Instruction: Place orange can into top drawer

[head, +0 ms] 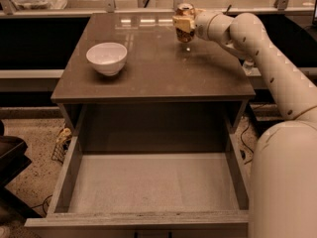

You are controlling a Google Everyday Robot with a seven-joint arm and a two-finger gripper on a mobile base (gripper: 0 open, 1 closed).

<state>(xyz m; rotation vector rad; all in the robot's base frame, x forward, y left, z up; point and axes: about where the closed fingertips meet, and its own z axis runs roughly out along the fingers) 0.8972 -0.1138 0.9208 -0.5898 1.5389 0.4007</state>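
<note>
- my gripper (182,25) is over the far right part of the table top (148,78), with my arm reaching in from the right.
- my jaws are pinching the orange can (185,10) by its sides, and it stands upright.
- the can's base looks just clear of the table top, though i can't tell for sure.
- the top drawer (68,175) is pulled open below the table top's front edge.
- a white bowl (106,57) sits on the left part of the table top, well apart from the can.

The brown table top (163,76) carries one thing directly, a white bowl (106,58) at 9 o'clock. At 1 o'clock the gripper (182,25) clasps the orange can (184,9).
</note>
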